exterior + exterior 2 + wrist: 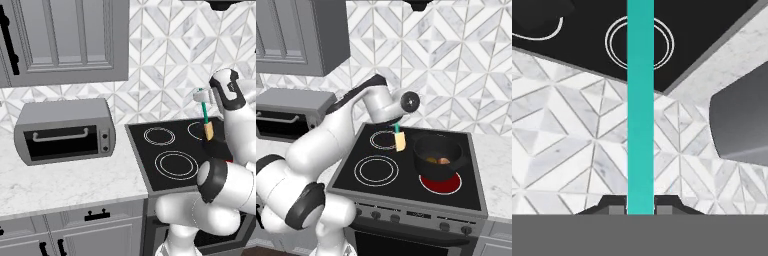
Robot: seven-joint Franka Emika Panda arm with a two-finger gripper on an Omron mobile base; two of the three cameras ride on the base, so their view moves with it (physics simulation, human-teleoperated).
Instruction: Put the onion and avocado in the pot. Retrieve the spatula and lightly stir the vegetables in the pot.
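Readable text: none in any view.
Toaster oven [65,131]: front panel carries two small dark knobs; no lettering or numerals legible.
Stove [406,165]: white burner rings on the black top; no markings that can be read. The front knobs are too small to show any figures.
Cabinet doors [65,35]: plain grey panels, no labels.
Wall tile [456,65]: geometric pattern, no signs.
Spatula [640,100]: plain teal handle, no brand.
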